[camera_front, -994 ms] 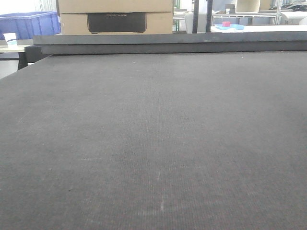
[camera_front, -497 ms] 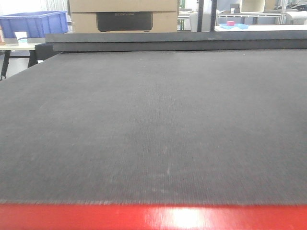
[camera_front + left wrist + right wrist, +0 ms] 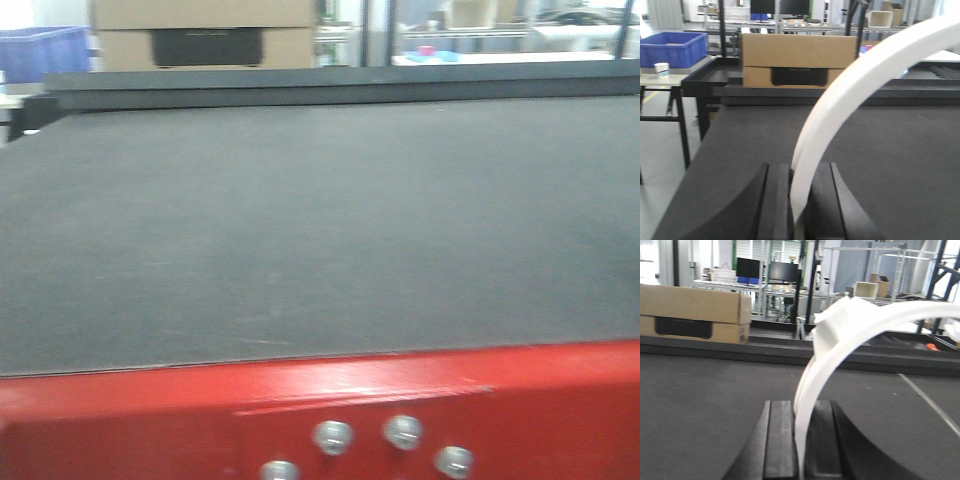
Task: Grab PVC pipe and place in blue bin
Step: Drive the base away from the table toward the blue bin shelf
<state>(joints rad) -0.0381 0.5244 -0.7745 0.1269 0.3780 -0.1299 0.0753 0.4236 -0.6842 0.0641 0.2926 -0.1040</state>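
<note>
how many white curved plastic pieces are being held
2. A smooth white arc is gripped in the left pincer; a white arc with a blocky tab is gripped in the right pincer. The front view shows none; others could be hidden.

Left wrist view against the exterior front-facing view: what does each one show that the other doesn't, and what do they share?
Only the left wrist view: the left hand shut on a white curved strip, and a white cup on a side table. Only the front-facing view: the table's red edge with silver bolts; no hand or white piece there. Both: the dark mat, the cardboard box behind it and the blue bin at far left.
</note>
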